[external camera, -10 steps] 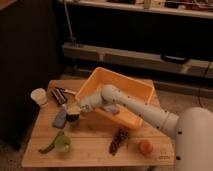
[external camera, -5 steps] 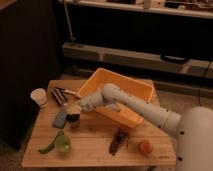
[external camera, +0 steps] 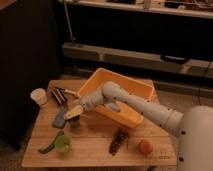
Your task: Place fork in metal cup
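Foreground, lower left of the frame: green cup with a green strip beside it. Lower centre: dark cluster; lower right: orange fruit. All on the wooden table.

Centre left: my gripper, low over the table's left part. It is open; whether it is holding anything, I cannot tell. The fork I cannot make out. The metal cup seems to sit just below my tip, partly hidden.

Risk, my judgement: an off-centre descent could tip the short cup or glance off its rim.

Behind: yellow bin, dark-handled utensils, white cup at upper left.
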Robot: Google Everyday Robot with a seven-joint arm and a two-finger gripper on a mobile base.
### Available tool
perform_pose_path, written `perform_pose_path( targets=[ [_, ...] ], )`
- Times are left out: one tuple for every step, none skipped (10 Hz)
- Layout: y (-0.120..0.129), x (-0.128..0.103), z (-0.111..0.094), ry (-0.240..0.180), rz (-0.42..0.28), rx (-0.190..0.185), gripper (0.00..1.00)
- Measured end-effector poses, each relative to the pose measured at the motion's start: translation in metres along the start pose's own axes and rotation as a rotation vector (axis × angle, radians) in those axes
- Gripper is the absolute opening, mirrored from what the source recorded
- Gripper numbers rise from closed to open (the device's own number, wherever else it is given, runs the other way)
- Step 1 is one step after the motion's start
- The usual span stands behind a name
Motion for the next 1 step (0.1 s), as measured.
perform_pose_path(
  targets=[
    [0.0002, -0.0014, -0.0036, -0.001, 0.012, -0.001, 0.8]
  ],
)
